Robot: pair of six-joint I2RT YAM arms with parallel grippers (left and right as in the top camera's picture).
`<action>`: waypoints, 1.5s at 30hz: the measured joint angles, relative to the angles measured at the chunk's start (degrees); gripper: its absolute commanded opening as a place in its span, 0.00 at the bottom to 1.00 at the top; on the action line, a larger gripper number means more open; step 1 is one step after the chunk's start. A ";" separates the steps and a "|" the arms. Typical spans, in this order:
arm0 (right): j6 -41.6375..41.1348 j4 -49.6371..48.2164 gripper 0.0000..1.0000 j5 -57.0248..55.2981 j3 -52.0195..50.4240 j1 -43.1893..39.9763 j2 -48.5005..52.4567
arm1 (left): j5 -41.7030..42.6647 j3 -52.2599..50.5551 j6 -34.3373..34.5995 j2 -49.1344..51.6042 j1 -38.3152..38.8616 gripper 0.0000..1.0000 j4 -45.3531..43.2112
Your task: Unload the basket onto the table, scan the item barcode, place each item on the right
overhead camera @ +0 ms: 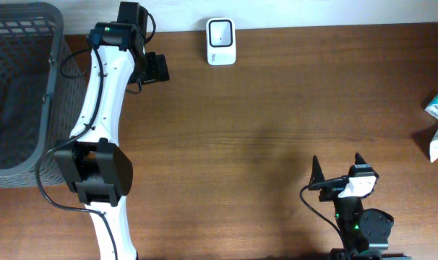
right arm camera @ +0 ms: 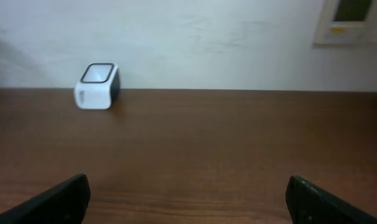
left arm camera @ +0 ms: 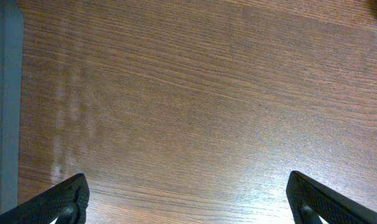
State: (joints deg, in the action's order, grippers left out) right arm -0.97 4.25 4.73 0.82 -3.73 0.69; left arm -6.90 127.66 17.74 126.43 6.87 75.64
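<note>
We read no text anywhere. Print on the teal packet (overhead camera: 437, 105) at the overhead view's right edge is too small; the wall panel (right arm camera: 353, 18), upper right in the right wrist view, perhaps carries a blurred label.

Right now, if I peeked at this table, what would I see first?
Probably the long white left arm stretching along the left side of the wooden table, next to a grey mesh basket. Then the little white barcode scanner at the far edge, and two small packets at the right edge.
</note>
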 measured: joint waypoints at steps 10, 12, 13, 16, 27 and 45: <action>-2.01 0.11 0.99 -2.16 0.00 0.00 0.00 | 0.00 0.00 0.00 0.00 0.00 0.99 0.00; -2.01 0.11 0.99 -2.19 0.00 0.00 0.00 | 0.00 0.00 0.00 0.00 0.00 0.99 0.00; -2.01 0.11 0.99 -2.19 0.00 0.00 0.00 | 0.00 0.00 0.00 0.00 0.00 0.99 0.00; -2.03 0.11 0.99 -2.19 0.00 0.00 0.00 | 0.00 0.00 0.00 0.00 0.00 0.99 0.00; -2.03 0.11 0.99 -2.19 0.00 0.00 0.00 | -0.02 0.00 0.00 0.00 0.00 0.99 0.92; -2.08 0.09 0.99 -2.36 0.00 0.00 -0.11 | 11.04 -79.12 -18.34 -61.48 6.47 0.99 -54.36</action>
State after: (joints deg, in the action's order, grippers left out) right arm -3.05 4.34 2.37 0.82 -3.73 0.58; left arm 4.14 48.53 -0.60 64.95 13.34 21.28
